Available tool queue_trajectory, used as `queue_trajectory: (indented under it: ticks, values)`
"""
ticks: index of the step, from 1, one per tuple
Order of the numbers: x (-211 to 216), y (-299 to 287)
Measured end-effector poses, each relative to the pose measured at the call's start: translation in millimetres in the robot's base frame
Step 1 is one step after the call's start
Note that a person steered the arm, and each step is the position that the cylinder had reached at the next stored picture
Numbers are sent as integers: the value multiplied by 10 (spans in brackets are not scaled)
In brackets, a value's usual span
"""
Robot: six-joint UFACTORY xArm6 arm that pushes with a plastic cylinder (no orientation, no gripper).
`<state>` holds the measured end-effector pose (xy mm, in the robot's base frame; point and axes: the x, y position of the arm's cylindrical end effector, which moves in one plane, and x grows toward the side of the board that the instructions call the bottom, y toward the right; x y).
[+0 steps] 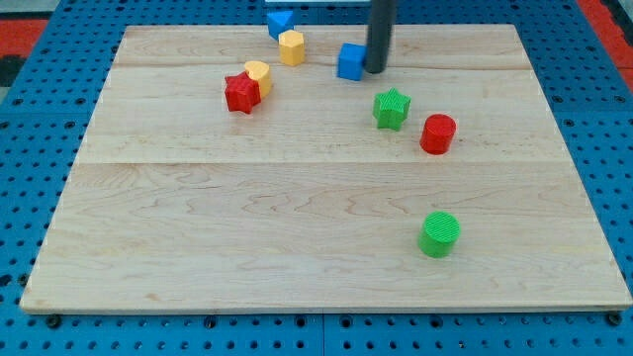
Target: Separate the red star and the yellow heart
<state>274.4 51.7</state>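
Near the view's top edge of the wooden board (pixel 297 247), my tip (pixel 377 69) touches the right side of the blue cube (pixel 350 61); it is a bare rod with no jaws. The red star (pixel 241 93) and yellow heart (pixel 259 76) touch at upper left, well apart from my tip, with open board below them toward the view's bottom.

Red star (pixel 241 94) touching yellow heart (pixel 259 76)

Bright, even overhead light — soft short shadows, sharp focus except for the blurred rod.
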Motion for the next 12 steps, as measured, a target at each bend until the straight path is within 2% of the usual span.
queue_trajectory:
  ticks: [1,2,3,5,6,7,8,9,10,12]
  values:
    - [60,-214]
    - [417,-416]
    - [431,-1095]
    - [648,-1595]
    - [446,-1653]
    - [191,-1510]
    - [120,-1181]
    - [-56,-1166]
    - [-75,-1891]
    - [-110,-2135]
